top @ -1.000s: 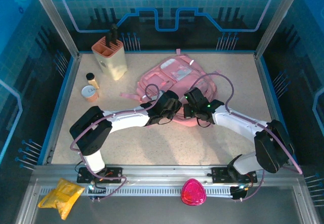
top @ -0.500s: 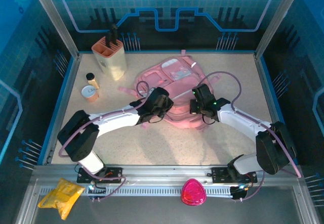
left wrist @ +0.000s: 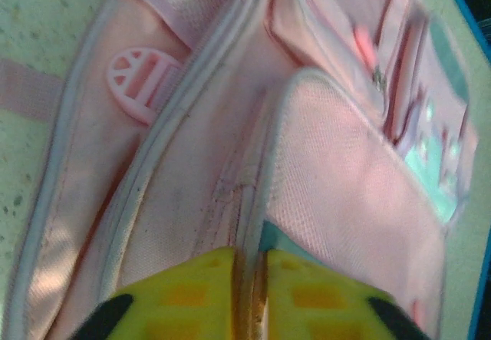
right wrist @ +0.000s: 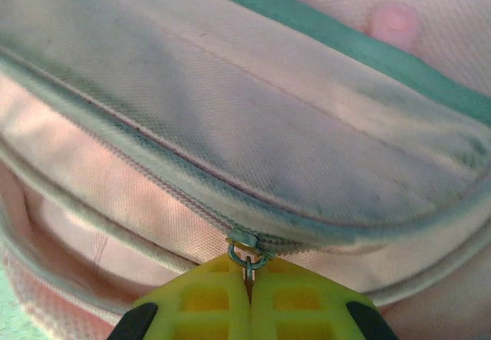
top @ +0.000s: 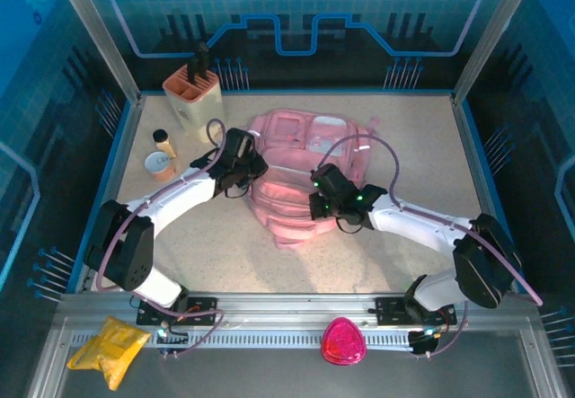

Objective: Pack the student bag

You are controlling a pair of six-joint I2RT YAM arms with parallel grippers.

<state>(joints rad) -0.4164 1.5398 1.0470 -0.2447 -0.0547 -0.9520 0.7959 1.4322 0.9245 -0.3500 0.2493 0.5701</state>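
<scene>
The student bag point(top: 301, 169) lies mid-counter point(top: 422, 137). The right fingers point(right wrist: 207, 298) are clamped on its zipper pull point(right wrist: 245, 259). The left fingers point(left wrist: 192, 290) sit nearly together astride a piped seam point(left wrist: 253, 202); I cannot tell whether they grip. This looks like unzipping: next, draw the pull along its track.

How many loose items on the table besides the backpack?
3, all left of the student bag: beige holder far back, dark-capped bottle in front of it, round orange tub nearest. More may hide under the bag.
</scene>
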